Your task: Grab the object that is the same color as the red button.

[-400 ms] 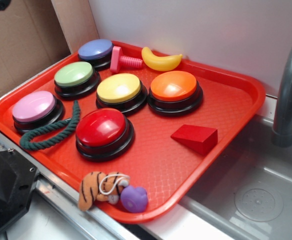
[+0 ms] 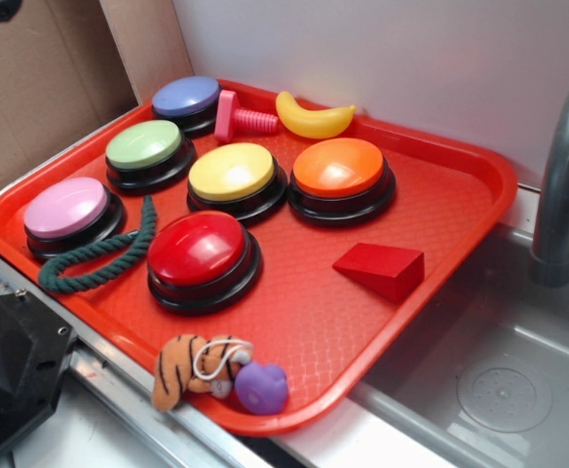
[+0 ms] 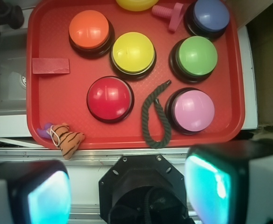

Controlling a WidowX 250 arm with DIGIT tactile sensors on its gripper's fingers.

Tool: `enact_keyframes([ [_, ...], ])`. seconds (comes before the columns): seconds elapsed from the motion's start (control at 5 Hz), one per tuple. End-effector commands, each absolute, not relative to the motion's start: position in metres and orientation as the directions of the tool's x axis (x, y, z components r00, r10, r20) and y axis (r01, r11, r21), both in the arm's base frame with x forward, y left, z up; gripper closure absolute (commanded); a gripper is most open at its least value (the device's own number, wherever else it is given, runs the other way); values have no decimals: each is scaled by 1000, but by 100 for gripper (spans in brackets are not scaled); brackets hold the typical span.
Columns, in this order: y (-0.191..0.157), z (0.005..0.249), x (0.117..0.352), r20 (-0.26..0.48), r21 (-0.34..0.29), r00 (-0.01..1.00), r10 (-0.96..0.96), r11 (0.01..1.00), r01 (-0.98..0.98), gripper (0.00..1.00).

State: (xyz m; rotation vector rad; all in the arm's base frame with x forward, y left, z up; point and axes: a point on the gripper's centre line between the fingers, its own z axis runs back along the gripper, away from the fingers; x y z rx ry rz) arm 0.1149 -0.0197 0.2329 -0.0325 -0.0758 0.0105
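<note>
While apart from the end effector (image 3: 122,189), red wedge (image 3: 51,66) at tray's (image 3: 127,135) edge

Taking the red wedge block (image 2: 382,267) (image 3: 51,66) as landmark: the tray's rim is right against one end, bare red tray (image 2: 440,210) floor lies on its other sides, and nothing stands over it; the orange button (image 2: 340,170) (image 3: 88,30) is the nearest obstacle, near but apart; the red button (image 2: 203,253) (image 3: 109,97) sits farther off across open tray; the grey faucet (image 2: 563,185) rises beyond the tray rim, well apart.
</note>
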Motion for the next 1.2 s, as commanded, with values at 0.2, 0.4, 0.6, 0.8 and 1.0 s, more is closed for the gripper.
enact_keyframes([
  [0.2,-72,196,183,154,77,797,-584,811,579,0],
  [0.4,-94,170,206,187,97,622,-761,644,759,0],
  [0.6,-117,148,219,231,118,443,-866,477,871,0],
  [0.8,-144,120,235,233,159,271,-934,312,937,0],
  [1.0,-160,98,241,223,142,186,-957,221,965,0],
])
